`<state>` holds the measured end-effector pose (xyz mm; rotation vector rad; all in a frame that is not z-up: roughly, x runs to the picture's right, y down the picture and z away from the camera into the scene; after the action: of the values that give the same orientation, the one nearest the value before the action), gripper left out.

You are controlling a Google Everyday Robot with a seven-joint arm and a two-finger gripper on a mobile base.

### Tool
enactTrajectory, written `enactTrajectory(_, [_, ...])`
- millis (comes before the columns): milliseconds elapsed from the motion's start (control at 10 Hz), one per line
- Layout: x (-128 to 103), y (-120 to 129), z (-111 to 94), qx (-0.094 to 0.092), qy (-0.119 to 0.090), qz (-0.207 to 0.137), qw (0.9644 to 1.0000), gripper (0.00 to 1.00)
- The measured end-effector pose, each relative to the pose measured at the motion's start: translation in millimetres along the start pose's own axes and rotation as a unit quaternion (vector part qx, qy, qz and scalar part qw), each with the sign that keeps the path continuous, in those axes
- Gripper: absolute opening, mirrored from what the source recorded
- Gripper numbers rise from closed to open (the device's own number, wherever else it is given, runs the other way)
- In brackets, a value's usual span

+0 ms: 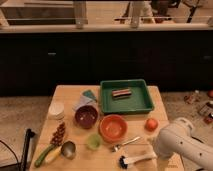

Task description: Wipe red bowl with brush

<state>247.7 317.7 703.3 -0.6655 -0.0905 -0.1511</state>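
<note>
The red bowl [113, 127] sits upright near the middle front of the wooden table [67, 94]. The brush [136, 159] lies flat at the front edge, right of the bowl. Its black bristle head points left and its white handle points right. My white arm [181, 146] comes in from the lower right. The gripper [154, 152] sits at the arm's left end, just over the right end of the brush handle, and the arm mostly hides it. The bowl is empty and apart from the gripper.
A dark maroon bowl [86, 116] and a small green cup [93, 141] stand left of the red bowl. A metal fork [125, 144] lies just behind the brush. A green tray [126, 96] is at the back and an orange-red ball [151, 124] at the right. A white cup [56, 110], a ladle [68, 149] and food items are at the left.
</note>
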Motion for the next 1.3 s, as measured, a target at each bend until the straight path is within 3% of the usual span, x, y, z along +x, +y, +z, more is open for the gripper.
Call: enactTrajectory(1300, [2,18,25,-0.021,-0.018,0.048,0.9985,0.8])
